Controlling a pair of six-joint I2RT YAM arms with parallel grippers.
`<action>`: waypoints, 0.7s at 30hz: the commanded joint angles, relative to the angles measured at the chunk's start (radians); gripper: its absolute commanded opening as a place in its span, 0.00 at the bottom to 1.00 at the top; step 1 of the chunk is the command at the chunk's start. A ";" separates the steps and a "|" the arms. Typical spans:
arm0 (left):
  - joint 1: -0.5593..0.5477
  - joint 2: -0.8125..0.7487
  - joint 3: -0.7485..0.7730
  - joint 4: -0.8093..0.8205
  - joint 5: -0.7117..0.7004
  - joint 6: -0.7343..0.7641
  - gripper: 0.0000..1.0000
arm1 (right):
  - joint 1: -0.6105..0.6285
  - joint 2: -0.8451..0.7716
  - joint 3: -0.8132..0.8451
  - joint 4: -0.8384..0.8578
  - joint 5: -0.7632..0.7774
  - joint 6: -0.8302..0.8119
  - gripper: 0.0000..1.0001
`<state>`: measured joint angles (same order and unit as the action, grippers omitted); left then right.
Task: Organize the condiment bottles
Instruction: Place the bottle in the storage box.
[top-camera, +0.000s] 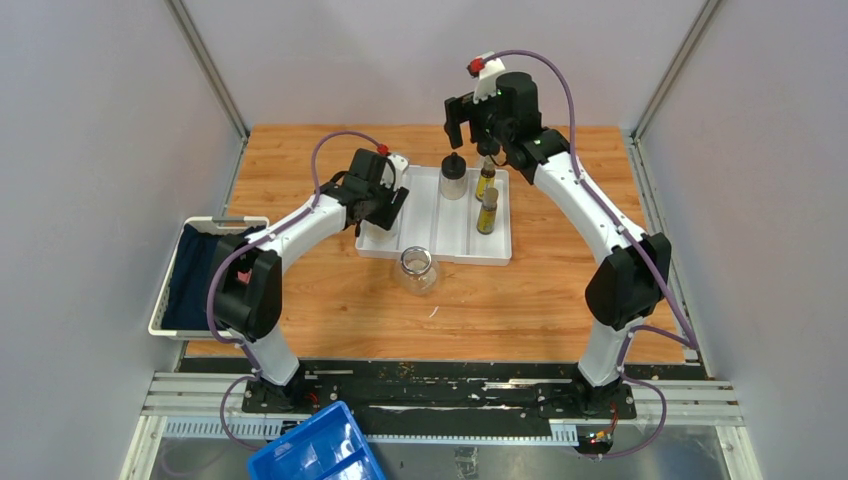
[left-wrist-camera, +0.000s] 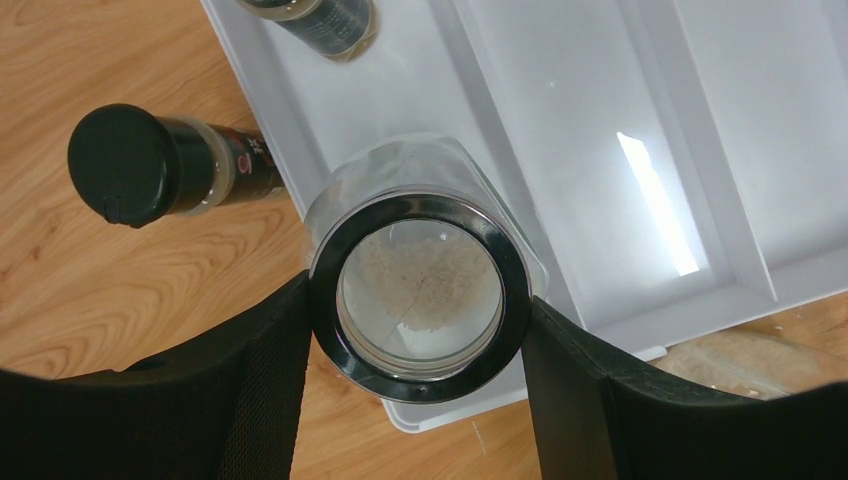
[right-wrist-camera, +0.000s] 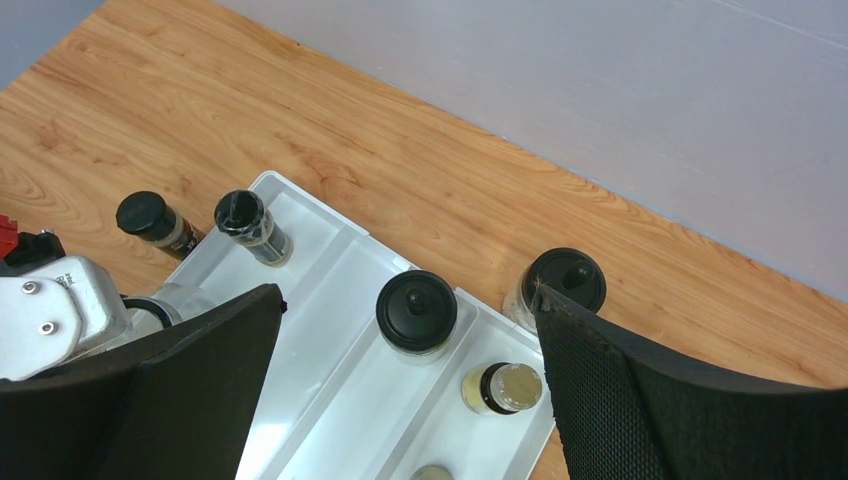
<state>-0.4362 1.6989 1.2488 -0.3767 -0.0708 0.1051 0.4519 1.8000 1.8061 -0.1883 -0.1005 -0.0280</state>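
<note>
we see the left pincer (left-wrist-camera: 418, 302) clamped on a clear glass jar (left-wrist-camera: 418, 250), with a black finger (left-wrist-camera: 250, 390) pressed to each side of its dark rim. the jar stands upright between them, something pale and grainy at its bottom. it sits over the near left corner of the white tray (left-wrist-camera: 600, 150), which lies mid-worktop, closer to the far edge. whether the jar's base touches the tray we cannot tell.

a second clear jar (top-camera: 417, 270) stands on bare wood just beside the tray's near side, toward the worktop's near edge and apart from both pincers. a small dark shaker (left-wrist-camera: 150, 165) stands on the wood just left of the tray, and a second shaker (left-wrist-camera: 320, 18) stands in the tray's left compartment.

the right pincer (right-wrist-camera: 406, 292) hangs above the tray's far side, its fingers wide apart and gripping nothing. below it a round black-capped bottle (right-wrist-camera: 416, 312) stands in the middle compartment. another round bottle (right-wrist-camera: 565, 282) is on the wood just beyond the tray, toward the far edge. a slim amber oil bottle (top-camera: 485, 183) and a second oil bottle (top-camera: 488, 212) stand one behind the other in the right compartment.
</note>
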 joint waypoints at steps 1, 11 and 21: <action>0.007 -0.004 -0.017 -0.029 -0.088 0.004 0.54 | 0.022 0.024 0.029 -0.012 0.015 -0.015 1.00; 0.007 0.006 -0.006 -0.027 -0.066 -0.009 0.84 | 0.021 0.023 0.025 -0.012 0.015 -0.017 1.00; 0.007 0.013 0.015 -0.012 -0.097 -0.042 1.00 | 0.022 0.028 0.025 -0.010 0.019 -0.023 1.00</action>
<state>-0.4332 1.7107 1.2491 -0.3977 -0.1356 0.0860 0.4580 1.8133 1.8072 -0.1886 -0.1001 -0.0292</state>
